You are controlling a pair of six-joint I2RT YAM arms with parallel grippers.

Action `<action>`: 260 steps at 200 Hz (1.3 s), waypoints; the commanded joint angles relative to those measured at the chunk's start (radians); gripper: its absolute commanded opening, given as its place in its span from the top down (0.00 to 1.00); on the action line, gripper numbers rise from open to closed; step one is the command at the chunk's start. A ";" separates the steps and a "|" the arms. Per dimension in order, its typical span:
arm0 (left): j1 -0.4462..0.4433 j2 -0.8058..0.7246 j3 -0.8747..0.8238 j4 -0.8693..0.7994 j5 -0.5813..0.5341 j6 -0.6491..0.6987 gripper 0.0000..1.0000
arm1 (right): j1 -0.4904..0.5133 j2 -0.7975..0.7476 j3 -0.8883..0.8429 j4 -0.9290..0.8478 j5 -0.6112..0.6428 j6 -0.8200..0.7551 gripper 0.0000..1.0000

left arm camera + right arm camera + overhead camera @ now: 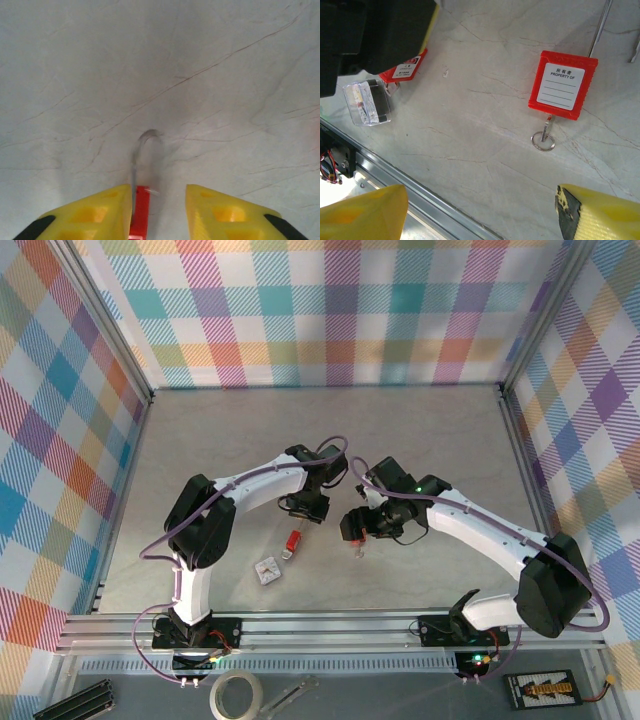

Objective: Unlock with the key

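Key (546, 127): sits in the bottom of the labelled padlock (562, 85).
Labelled padlock: lies flat on the worktop (200, 440), face up, ahead of the right fingers (600, 215). I can't tell if its shackle has sprung.
Second padlock (140, 210): on the worktop just beside a clear box (367, 102), lower than the left fingers (100, 212).
Left fingers: apart. Both are clear of the red body, so nothing is clamped.
Right fingers: wide apart and empty.
Done: the key is in, I'd say.
Left: turning the key and freeing the shackle.
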 commanded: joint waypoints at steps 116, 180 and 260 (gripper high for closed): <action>0.099 -0.468 -0.431 0.268 0.142 -0.110 0.31 | -0.008 0.041 0.032 0.015 -0.026 0.008 0.22; 0.090 -0.443 -0.553 0.353 0.101 -0.095 0.34 | -0.007 0.067 0.063 0.019 -0.043 0.026 0.23; 0.033 -0.340 -0.511 0.323 0.072 -0.081 0.41 | -0.008 0.078 0.071 0.020 -0.041 0.031 0.23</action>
